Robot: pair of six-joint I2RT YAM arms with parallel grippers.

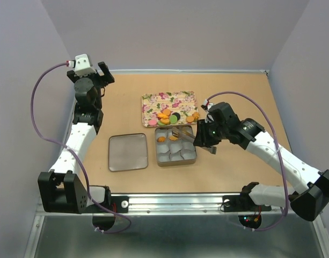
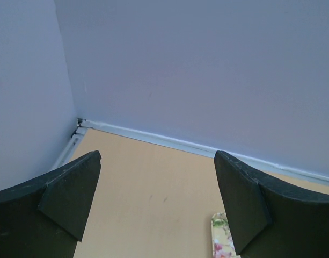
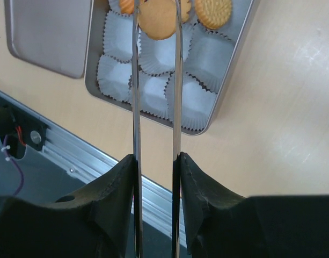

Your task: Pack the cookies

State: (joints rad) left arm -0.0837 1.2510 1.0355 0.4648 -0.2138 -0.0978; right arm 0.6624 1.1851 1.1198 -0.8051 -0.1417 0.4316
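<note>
right tool (image 3: 156, 161): clamped on tongs (image 3: 135, 91)
tongs: 1 cookie (image 3: 156, 20) pinched over tin (image 3: 226, 80)
left tool (image 2: 156, 185): spread wide above worktop (image 2: 148, 172)

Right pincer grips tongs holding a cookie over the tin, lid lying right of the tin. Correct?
No: the lid lies left of the tin, per the top external view. The right pincer does grip tongs holding a cookie over it.

Thin metal tongs (image 3: 176, 118) pinched between right fingers (image 3: 202, 204), tips out ahead over open tin (image 1: 176, 163). White paper cups (image 3: 199, 105) line tin. Tin lid (image 1: 128, 151) flat on tabletop (image 1: 234, 97), left of fingers, past tin. Floral tray (image 1: 169, 101) just beyond tin.
</note>
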